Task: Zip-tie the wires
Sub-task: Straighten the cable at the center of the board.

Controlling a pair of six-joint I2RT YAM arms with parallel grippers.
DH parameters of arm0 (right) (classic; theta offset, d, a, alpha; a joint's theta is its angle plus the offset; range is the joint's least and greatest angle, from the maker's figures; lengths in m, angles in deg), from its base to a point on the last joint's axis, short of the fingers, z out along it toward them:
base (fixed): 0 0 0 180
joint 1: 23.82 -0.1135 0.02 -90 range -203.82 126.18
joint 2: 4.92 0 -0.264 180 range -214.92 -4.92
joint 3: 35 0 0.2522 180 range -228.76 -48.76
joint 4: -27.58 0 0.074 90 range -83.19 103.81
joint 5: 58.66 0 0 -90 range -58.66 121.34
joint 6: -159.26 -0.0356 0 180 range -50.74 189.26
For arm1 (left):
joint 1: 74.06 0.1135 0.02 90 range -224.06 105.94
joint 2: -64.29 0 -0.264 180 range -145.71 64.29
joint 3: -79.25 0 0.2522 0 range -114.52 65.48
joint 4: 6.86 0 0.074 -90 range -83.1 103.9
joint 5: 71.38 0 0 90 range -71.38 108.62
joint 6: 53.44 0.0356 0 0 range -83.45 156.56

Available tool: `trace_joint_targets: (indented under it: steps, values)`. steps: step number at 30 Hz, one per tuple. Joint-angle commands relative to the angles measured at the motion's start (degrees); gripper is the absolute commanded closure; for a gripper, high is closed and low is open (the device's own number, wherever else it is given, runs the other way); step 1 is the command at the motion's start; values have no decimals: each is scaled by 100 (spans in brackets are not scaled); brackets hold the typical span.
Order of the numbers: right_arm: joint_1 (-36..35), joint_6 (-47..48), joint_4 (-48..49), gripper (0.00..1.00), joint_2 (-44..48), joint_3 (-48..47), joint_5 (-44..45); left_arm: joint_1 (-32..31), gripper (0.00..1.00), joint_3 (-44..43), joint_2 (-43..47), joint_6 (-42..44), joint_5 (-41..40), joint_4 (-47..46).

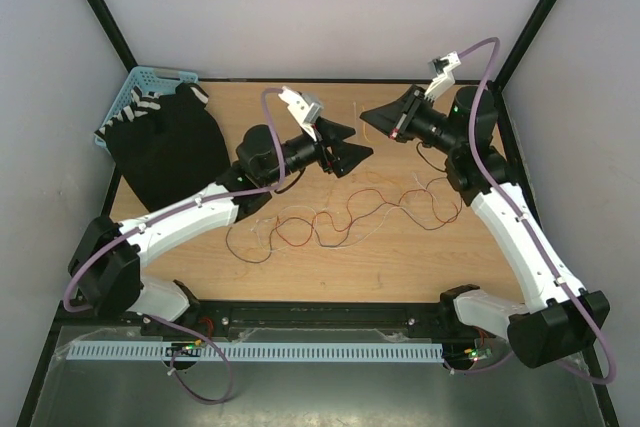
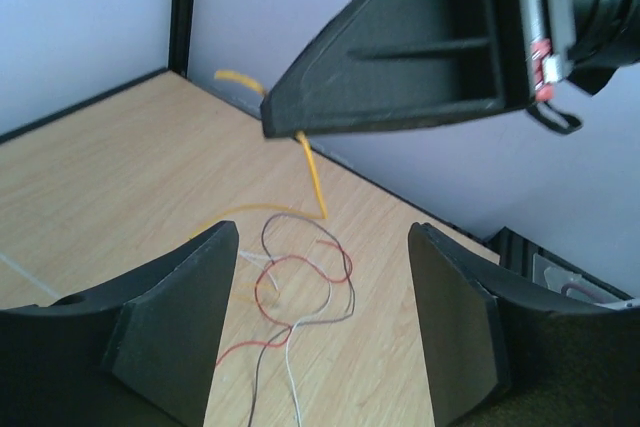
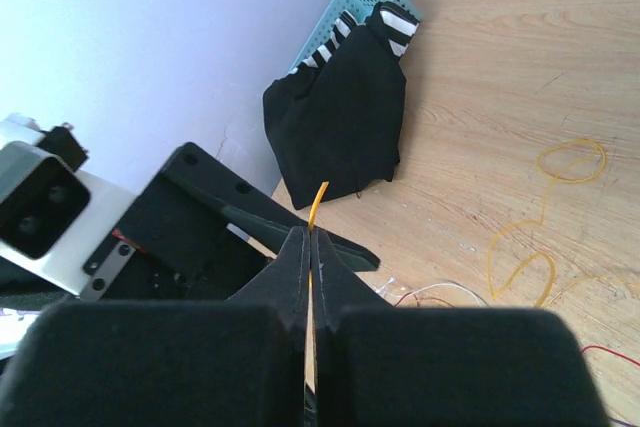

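No legible text, brand, number or sign in any view. Small red tag on right end effector, left wrist view: too blurred to read

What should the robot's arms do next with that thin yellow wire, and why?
Probably the open left tool should move forward and close on the thin orange-yellow wire. The right tool is shut on that wire, which hangs from it just ahead of the left tool's gap, above the tangle of thin red, brown and white wires.
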Motion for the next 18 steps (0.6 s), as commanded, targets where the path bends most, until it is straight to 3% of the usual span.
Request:
trace_joint_targets:
  steps: [1,4,11,18]
  values:
    - [-27,-192,274,98,185,124,-44,-83,31,-192,-43,-39,-70,-872]
    - [-28,-282,331,98,226,186,-88,-162,34,-245,-103,-12,-86,-973]
    - [-29,-469,435,98,437,297,-102,-204,56,-332,-364,-47,-127,-1012]
    - [-36,-570,484,98,566,371,-103,-214,87,-368,-435,-74,-157,-1072]
